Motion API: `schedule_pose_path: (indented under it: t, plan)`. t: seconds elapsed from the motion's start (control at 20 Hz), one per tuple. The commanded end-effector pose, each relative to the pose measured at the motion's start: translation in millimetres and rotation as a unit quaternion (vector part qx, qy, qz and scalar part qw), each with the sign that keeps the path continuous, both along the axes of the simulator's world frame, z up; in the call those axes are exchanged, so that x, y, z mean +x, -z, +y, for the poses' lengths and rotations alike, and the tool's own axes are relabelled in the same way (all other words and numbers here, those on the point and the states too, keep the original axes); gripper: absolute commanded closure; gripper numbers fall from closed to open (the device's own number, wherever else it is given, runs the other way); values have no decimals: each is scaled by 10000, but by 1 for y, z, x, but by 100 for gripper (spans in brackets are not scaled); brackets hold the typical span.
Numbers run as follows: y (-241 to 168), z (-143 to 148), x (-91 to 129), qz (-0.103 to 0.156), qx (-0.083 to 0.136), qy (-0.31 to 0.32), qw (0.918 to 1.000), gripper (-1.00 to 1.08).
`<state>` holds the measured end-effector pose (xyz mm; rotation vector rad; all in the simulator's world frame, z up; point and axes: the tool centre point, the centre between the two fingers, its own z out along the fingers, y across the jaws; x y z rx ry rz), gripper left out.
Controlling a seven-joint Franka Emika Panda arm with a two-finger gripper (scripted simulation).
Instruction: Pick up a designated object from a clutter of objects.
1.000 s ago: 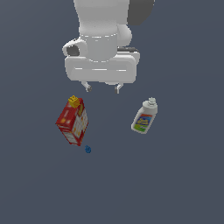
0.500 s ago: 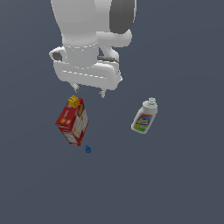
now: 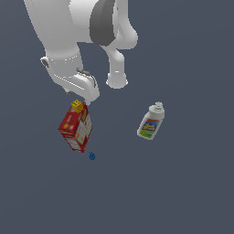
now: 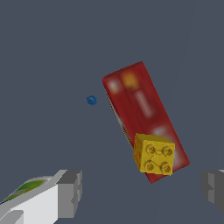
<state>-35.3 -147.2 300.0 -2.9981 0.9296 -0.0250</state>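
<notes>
Exterior view: arm swung across and down since a second ago, tool (image 3: pixel 82 101) now close above yellow block (image 3: pixel 77 106); approach under way, grasp not yet made. Block on top of far end of red carton (image 3: pixel 75 127); blue thing (image 3: pixel 92 156) just beside carton's near corner; white bottle (image 3: pixel 151 122) well apart from carton.

Wrist view: tool (image 4: pixel 142 190) fingers (image 4: pixel 70 193) spread wide, nothing between. Yellow block (image 4: pixel 154 154), four studs up, on top of carton (image 4: pixel 142 115) end. Carton print blurred, unreadable; bottle label likewise.

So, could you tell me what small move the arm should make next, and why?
Probably a small sideways shift to centre the open gripper over the yellow studded block, then descend. In the wrist view the block sits between the two fingertips but nearer one of them, on top of the end of the red carton, so the fingers need to straddle the block without catching the carton.
</notes>
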Motion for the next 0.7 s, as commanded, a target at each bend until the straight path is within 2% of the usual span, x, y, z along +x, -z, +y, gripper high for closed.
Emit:
schedule_pose_path:
  t: [0.0,0.25,0.65]
  plan:
    - [5,-10,-6,37,7,254,9997,-92]
    - [10,-20,-12,76,15,507,9987,-92]
    - [17,-20,-12,76,15,503,9987,-92]
